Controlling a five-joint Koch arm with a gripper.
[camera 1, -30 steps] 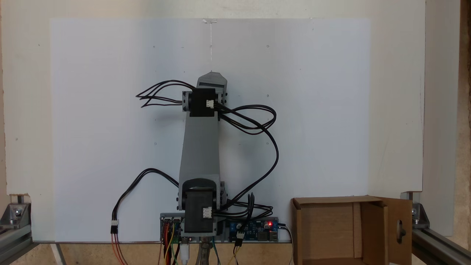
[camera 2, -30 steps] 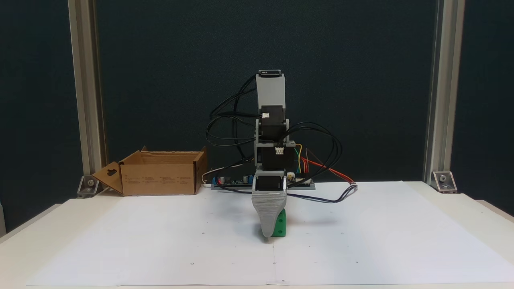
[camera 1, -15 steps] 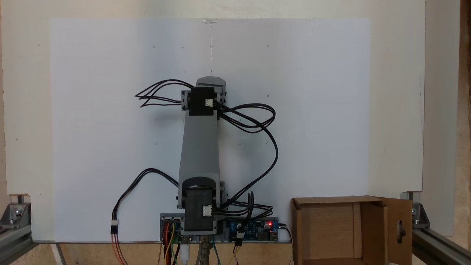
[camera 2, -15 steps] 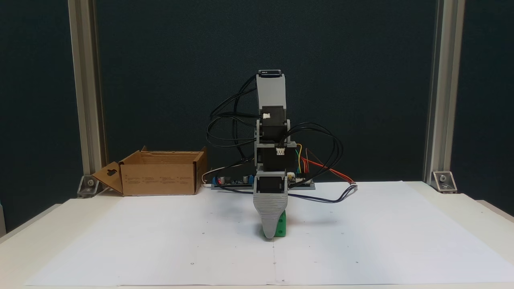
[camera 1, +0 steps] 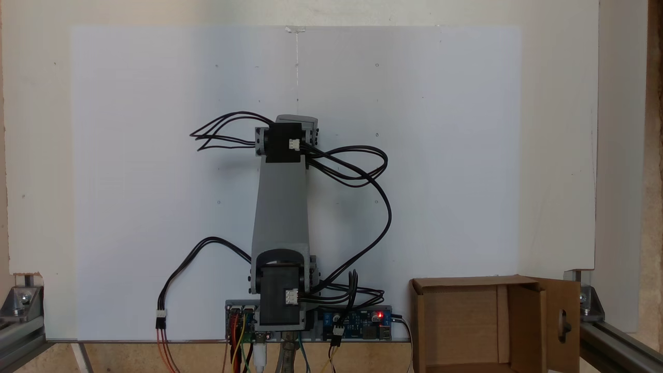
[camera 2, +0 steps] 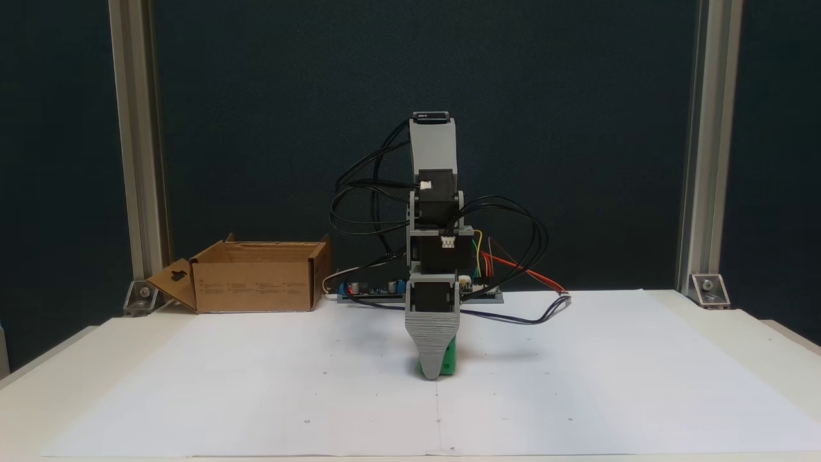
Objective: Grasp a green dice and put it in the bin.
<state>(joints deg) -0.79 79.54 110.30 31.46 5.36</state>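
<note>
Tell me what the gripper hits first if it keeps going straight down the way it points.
Probably the white paper sheet: the gripper points down, the green dice already at its tip.

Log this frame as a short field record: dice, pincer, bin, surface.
dice: green dice low on the white paper sheet, mostly hidden behind the grey jaw; lifted or resting, cannot tell
pincer: pincer points down; jaws one behind the other, so open or shut cannot be told
bin: cardboard bin open, nothing visible inside, by the arm's base; keyhole flap folded out
dice in bin: no
</note>
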